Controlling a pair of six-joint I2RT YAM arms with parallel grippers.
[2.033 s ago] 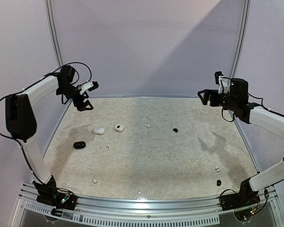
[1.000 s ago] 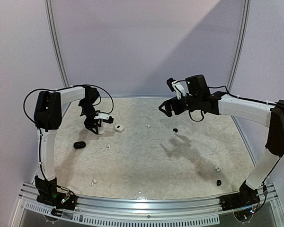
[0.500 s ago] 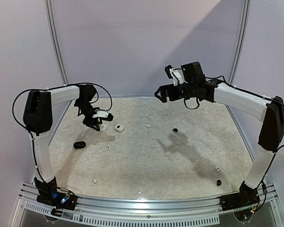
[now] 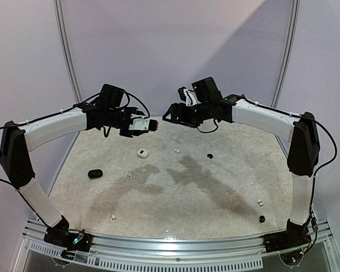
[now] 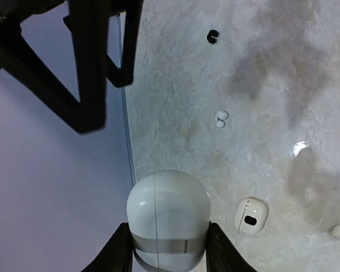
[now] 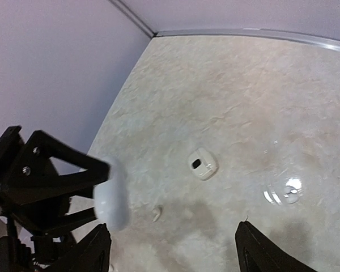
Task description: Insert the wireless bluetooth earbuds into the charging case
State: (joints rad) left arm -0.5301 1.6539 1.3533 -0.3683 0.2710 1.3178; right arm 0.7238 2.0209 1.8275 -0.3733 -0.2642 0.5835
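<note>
My left gripper (image 4: 151, 126) is shut on a closed white pill-shaped charging case (image 5: 168, 211), held high over the back of the table. In the left wrist view its fingers (image 5: 120, 245) clamp the case's lower sides. My right gripper (image 4: 169, 115) faces it from the right, open and empty, and the case (image 6: 112, 196) hangs blurred just beyond its left finger (image 6: 96, 250). A second white case (image 4: 142, 153) lies on the table below. Loose earbuds lie about: a white one (image 4: 177, 151), a black one (image 4: 209, 155), and another white one (image 4: 129, 176).
A black case (image 4: 94, 173) lies at the left. More earbuds lie near the front: a white one (image 4: 111, 216) on the left, a white one (image 4: 260, 202) and a black one (image 4: 262, 218) on the right. A purple wall backs the table.
The left gripper lifted the white case off the table and carried it up toward the middle. The right arm swung left to meet it, and its jaws narrowed a little.
</note>
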